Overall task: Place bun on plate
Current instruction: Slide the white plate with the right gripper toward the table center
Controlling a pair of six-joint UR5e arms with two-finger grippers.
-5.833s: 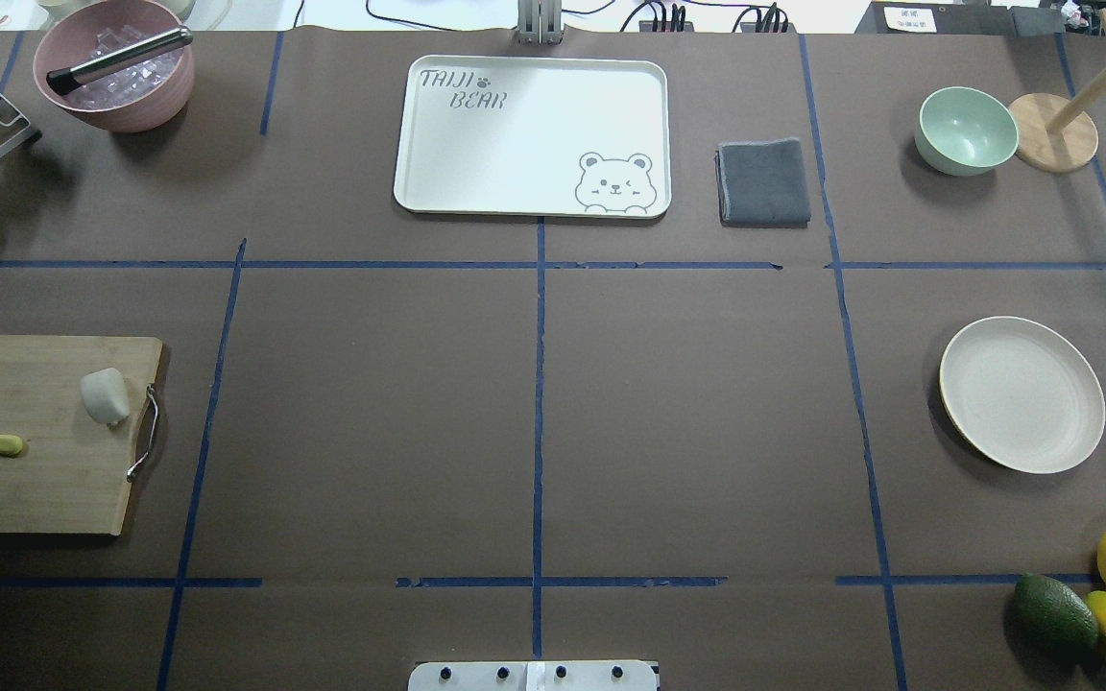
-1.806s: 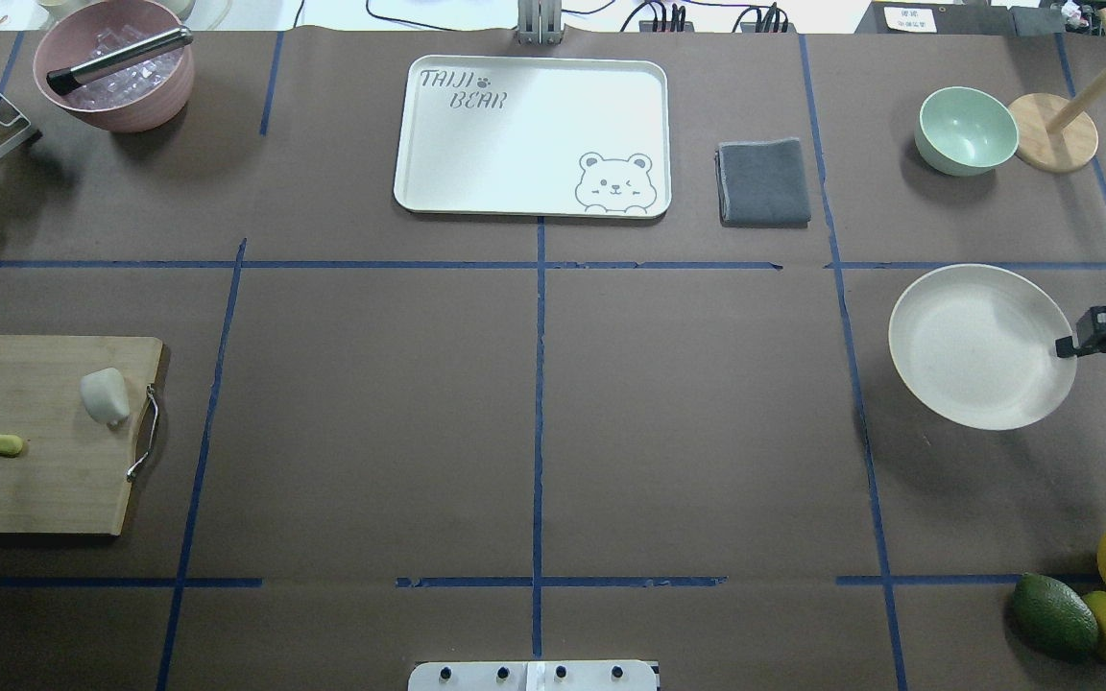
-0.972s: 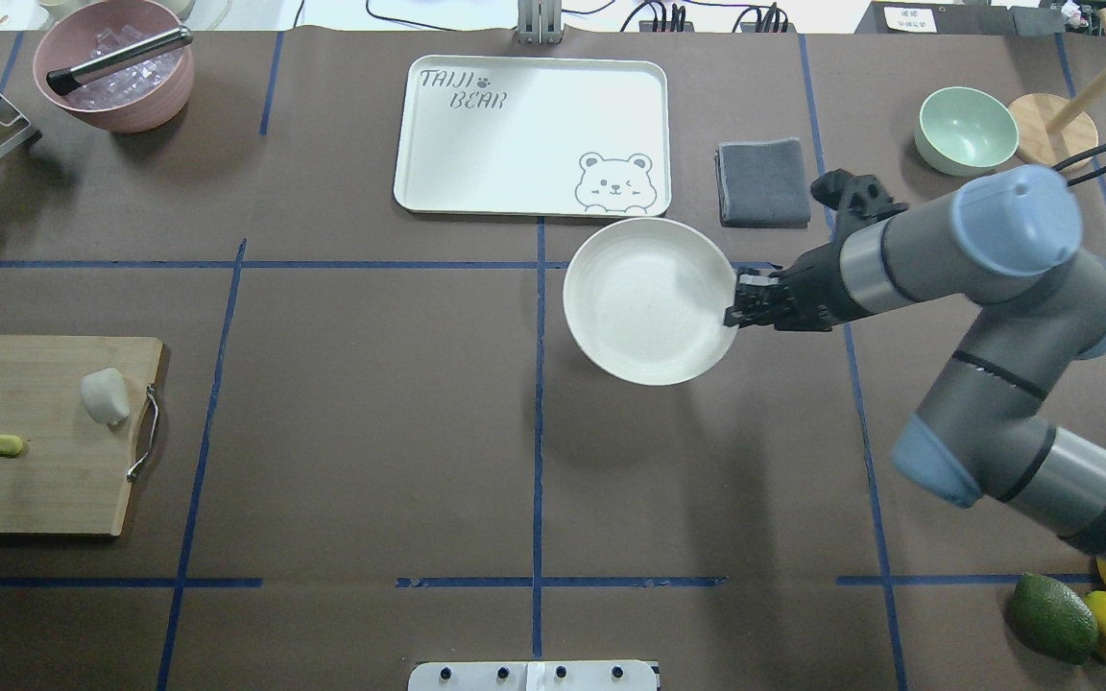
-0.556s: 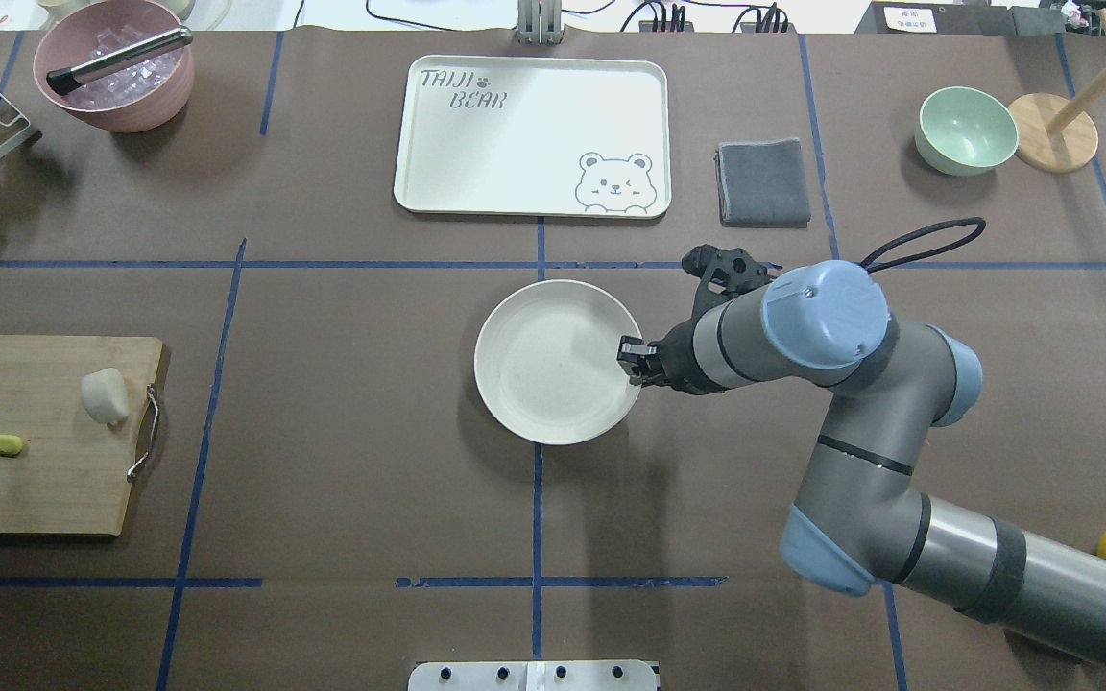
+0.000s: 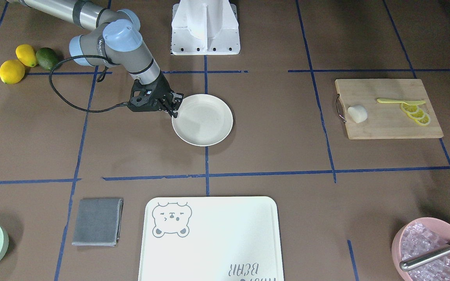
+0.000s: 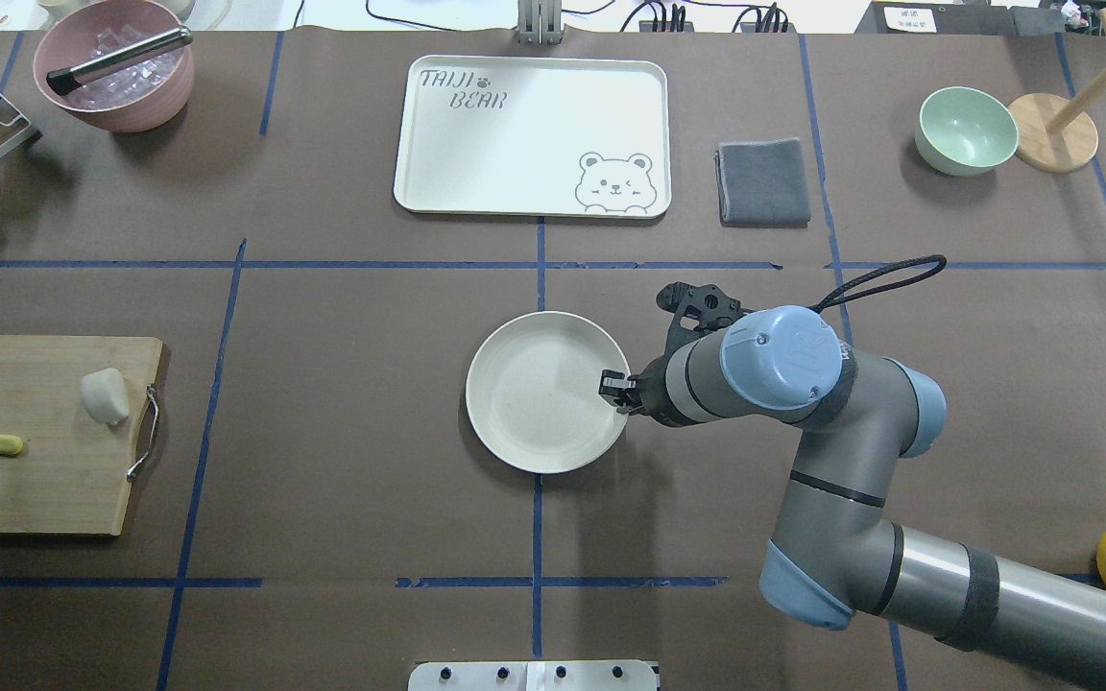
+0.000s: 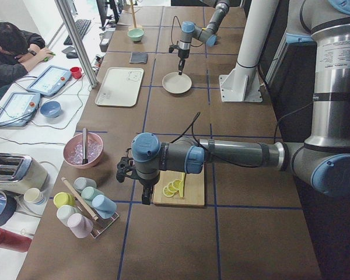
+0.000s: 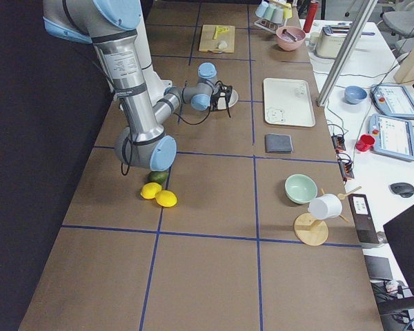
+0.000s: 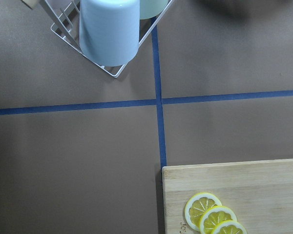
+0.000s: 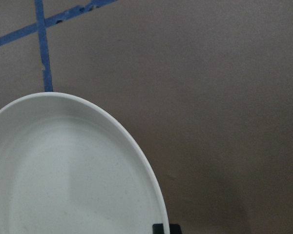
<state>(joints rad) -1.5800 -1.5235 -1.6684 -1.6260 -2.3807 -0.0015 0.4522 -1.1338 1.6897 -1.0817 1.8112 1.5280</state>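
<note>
The bun (image 6: pixel 105 395) is a small white lump on the wooden cutting board (image 6: pixel 35 480) at the table's left edge, also visible in the front-facing view (image 5: pixel 357 114). The round cream plate (image 6: pixel 545 392) is at the table's middle, on or just above the surface. My right gripper (image 6: pixel 616 392) is shut on the plate's right rim; the front-facing view shows the same gripper (image 5: pixel 174 107) beside the plate (image 5: pixel 202 120). My left gripper (image 7: pixel 125 170) hovers near the board's outer corner, seen only from the side, and is open.
Lemon slices (image 9: pixel 212 217) and a yellow knife (image 5: pixel 400 102) share the board. A cup rack (image 9: pixel 110 34) stands beyond it. At the back are a pink ice bowl (image 6: pixel 169 96), the bear tray (image 6: pixel 531 134), a grey cloth (image 6: pixel 763 182) and a green bowl (image 6: pixel 966 130).
My right arm came in, took the plate by its rim at the right side, and carried it left to the table's middle, lowering it nearer the robot. The bun has not moved.
</note>
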